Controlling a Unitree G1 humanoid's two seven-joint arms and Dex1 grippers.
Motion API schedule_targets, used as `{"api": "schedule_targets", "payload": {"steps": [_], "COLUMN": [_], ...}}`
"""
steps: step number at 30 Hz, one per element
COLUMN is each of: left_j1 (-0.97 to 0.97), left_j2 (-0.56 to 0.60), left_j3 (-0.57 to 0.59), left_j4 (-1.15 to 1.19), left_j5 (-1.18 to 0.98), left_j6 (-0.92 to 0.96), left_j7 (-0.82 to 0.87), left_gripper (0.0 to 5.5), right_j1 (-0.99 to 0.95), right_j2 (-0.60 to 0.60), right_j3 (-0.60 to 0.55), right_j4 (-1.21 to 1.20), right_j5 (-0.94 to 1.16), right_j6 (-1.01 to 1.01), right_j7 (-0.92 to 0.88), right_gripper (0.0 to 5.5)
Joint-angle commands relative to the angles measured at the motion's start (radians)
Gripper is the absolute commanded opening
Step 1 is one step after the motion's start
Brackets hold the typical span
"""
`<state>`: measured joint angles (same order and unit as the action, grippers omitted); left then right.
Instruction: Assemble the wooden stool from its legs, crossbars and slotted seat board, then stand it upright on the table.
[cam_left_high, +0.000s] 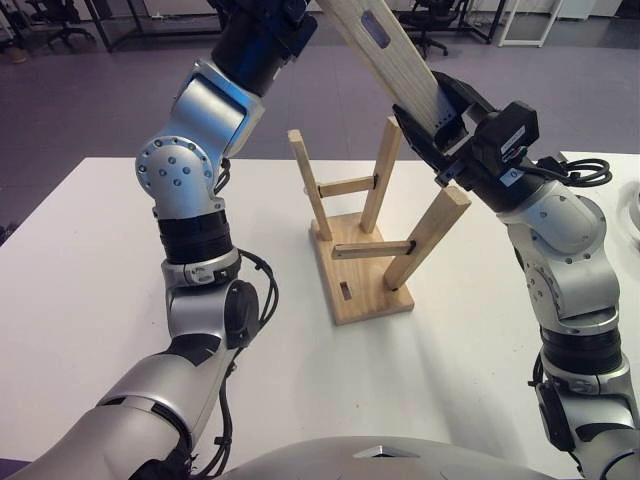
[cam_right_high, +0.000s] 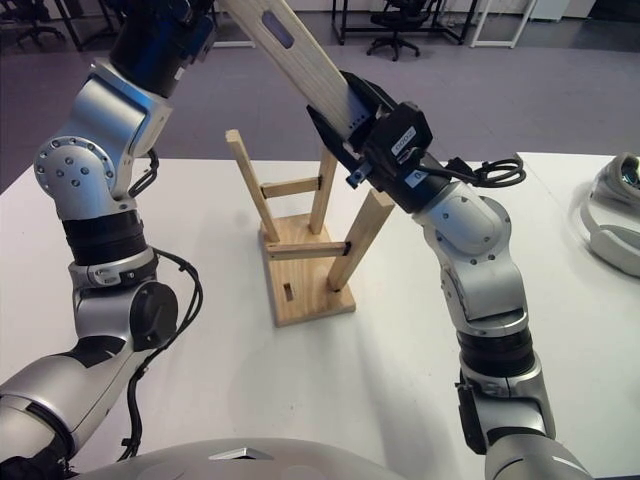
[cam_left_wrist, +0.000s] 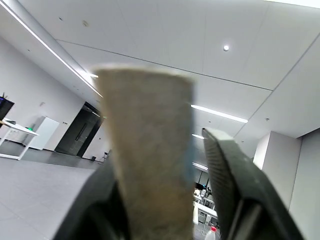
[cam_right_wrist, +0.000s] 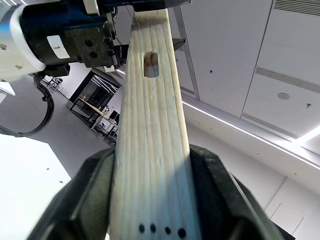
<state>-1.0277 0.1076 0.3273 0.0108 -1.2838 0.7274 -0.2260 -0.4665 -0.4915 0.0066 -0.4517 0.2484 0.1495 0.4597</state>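
Observation:
A long slotted wooden board (cam_left_high: 392, 52) slants in the air above the table. My right gripper (cam_left_high: 436, 122) is shut on its lower end, the board (cam_right_wrist: 150, 140) running between both fingers (cam_right_wrist: 92, 200). My left gripper (cam_left_wrist: 160, 170) is shut on the upper end (cam_left_wrist: 147, 150); it appears across the board as the left gripper (cam_right_wrist: 95, 30). Below, a partly built stool rests on a flat slotted board (cam_left_high: 368, 290). Three legs (cam_left_high: 310, 185) (cam_left_high: 381, 175) (cam_left_high: 428, 237) stick up from it, two joined by a crossbar, the third holding a crossbar with one end free.
The white table (cam_left_high: 80, 260) has free room left and in front of the stool. A white headset (cam_right_high: 612, 215) lies at the far right. A black cable (cam_right_high: 495, 172) loops off my right arm. Office chairs stand in the room behind.

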Motion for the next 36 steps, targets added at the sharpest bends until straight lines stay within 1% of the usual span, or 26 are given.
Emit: {"api": "schedule_targets", "payload": {"steps": [1, 3, 4, 7, 9, 11, 12, 14, 16, 18, 21, 22, 24, 25, 29, 32, 34, 36], "left_j1": [0.014, 0.018, 0.023, 0.047, 0.097, 0.185, 0.230, 0.355, 0.486, 0.607, 0.803, 0.851, 0.928, 0.952, 1.030, 1.075, 1.077, 1.086], "left_j2": [0.016, 0.025, 0.032, 0.060, 0.110, 0.157, 0.168, 0.178, 0.167, 0.159, 0.139, 0.123, 0.084, 0.067, -0.022, -0.070, -0.075, -0.047], "left_j3": [0.006, 0.007, 0.010, 0.034, 0.076, 0.125, 0.145, 0.150, 0.130, 0.107, 0.043, 0.030, 0.018, 0.013, -0.041, -0.065, -0.054, -0.063], "left_j4": [0.026, 0.032, 0.028, 0.007, -0.039, -0.103, -0.138, -0.233, -0.316, -0.391, -0.490, -0.500, -0.510, -0.516, -0.569, -0.610, -0.625, -0.638], "left_j5": [-0.027, -0.021, -0.014, 0.005, 0.047, 0.087, 0.091, 0.119, 0.149, 0.172, 0.275, 0.296, 0.316, 0.314, 0.312, 0.304, 0.299, 0.334], "left_j6": [0.040, 0.045, 0.043, 0.026, -0.024, -0.064, -0.071, -0.079, -0.082, -0.081, -0.093, -0.091, -0.079, -0.076, -0.082, -0.083, -0.087, -0.076], "left_j7": [0.018, 0.017, 0.018, 0.032, 0.026, 0.040, 0.054, 0.071, 0.086, 0.105, 0.139, 0.168, 0.239, 0.267, 0.356, 0.420, 0.456, 0.464], "left_gripper": [1.12, 1.04, 1.04, 1.02, 1.02, 1.02, 1.02, 1.02, 1.02, 1.02, 1.02, 1.02, 1.02, 1.02, 1.02, 1.02, 1.02, 1.02], "right_j1": [-0.019, -0.020, -0.020, -0.015, -0.024, -0.020, -0.007, 0.040, 0.087, 0.164, 0.294, 0.328, 0.369, 0.382, 0.406, 0.418, 0.429, 0.435], "right_j2": [0.006, 0.007, 0.007, 0.006, 0.042, 0.062, 0.065, 0.086, 0.105, 0.088, 0.085, 0.079, 0.037, 0.035, 0.064, 0.080, 0.081, 0.082], "right_j3": [-0.015, -0.014, -0.012, -0.013, -0.095, -0.185, -0.210, -0.263, -0.289, -0.235, -0.109, -0.059, 0.083, 0.117, 0.195, 0.231, 0.251, 0.267], "right_j4": [-0.016, -0.018, -0.020, -0.022, -0.025, 0.012, 0.033, 0.084, 0.141, 0.209, 0.341, 0.369, 0.424, 0.441, 0.447, 0.420, 0.411, 0.400], "right_j5": [0.008, 0.002, 0.002, -0.006, 0.050, 0.102, 0.122, 0.168, 0.198, 0.144, 0.029, -0.013, -0.152, -0.184, -0.225, -0.247, -0.274, -0.292], "right_j6": [0.015, 0.019, 0.027, 0.037, 0.082, 0.176, 0.219, 0.289, 0.352, 0.389, 0.375, 0.342, 0.233, 0.205, 0.142, 0.117, 0.096, 0.073], "right_j7": [0.003, 0.002, 0.004, 0.000, -0.069, -0.144, -0.164, -0.199, -0.215, -0.208, -0.188, -0.172, -0.139, -0.127, -0.074, -0.055, -0.051, -0.046], "right_gripper": [2.08, 2.07, 2.47, 3.02, 3.40, 3.48, 3.48, 3.48, 3.48, 3.48, 3.48, 3.48, 3.48, 3.48, 3.48, 3.48, 3.48, 3.48]}}
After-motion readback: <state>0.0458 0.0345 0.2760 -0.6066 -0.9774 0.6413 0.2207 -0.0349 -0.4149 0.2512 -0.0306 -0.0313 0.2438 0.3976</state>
